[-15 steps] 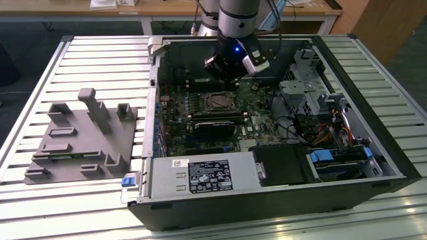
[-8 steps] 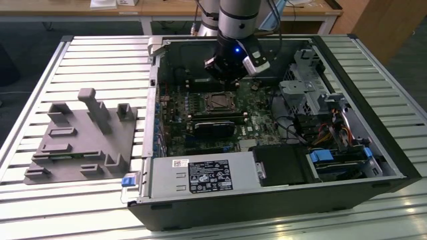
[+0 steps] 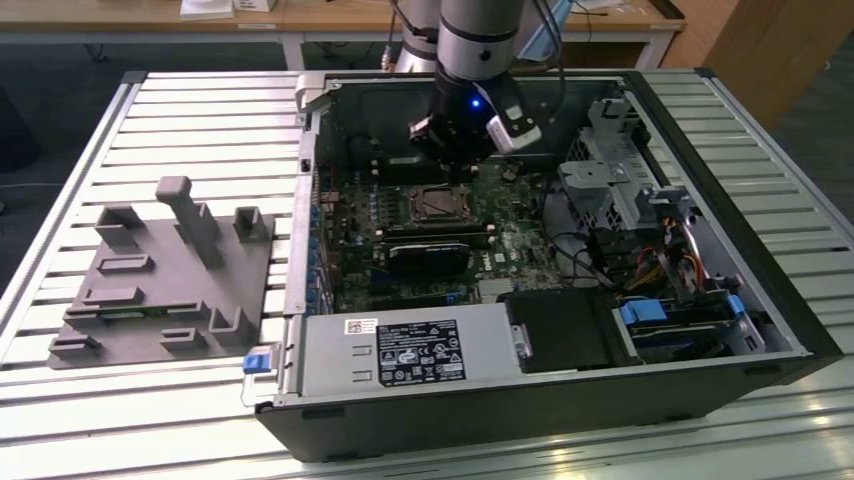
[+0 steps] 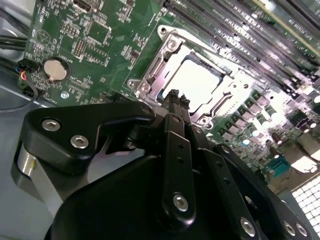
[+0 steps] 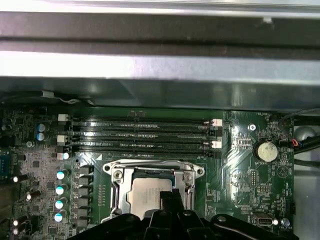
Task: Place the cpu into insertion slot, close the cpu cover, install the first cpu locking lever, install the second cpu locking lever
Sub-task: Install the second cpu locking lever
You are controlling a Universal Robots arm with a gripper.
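An open computer case [image 3: 747,300] lies on a slatted metal table [image 3: 200,110], filling the centre and right of the exterior view. A grey moulded fixture [image 3: 160,285] sits at left of that frame, well apart from the case. Inside, the green motherboard [image 3: 400,250] spreads across the middle, with long memory slots [image 5: 140,135] running beside the socket. The arm [image 3: 474,40] comes down from the top centre, its gripper [image 3: 447,160] just above the insertion slot [image 3: 437,204]. In both wrist views the cpu cover [image 4: 165,55] lies down around the cpu [image 4: 192,80], which sits in the slot. The black fingers [image 4: 175,102] look pressed together, holding nothing, near the cover's edge.
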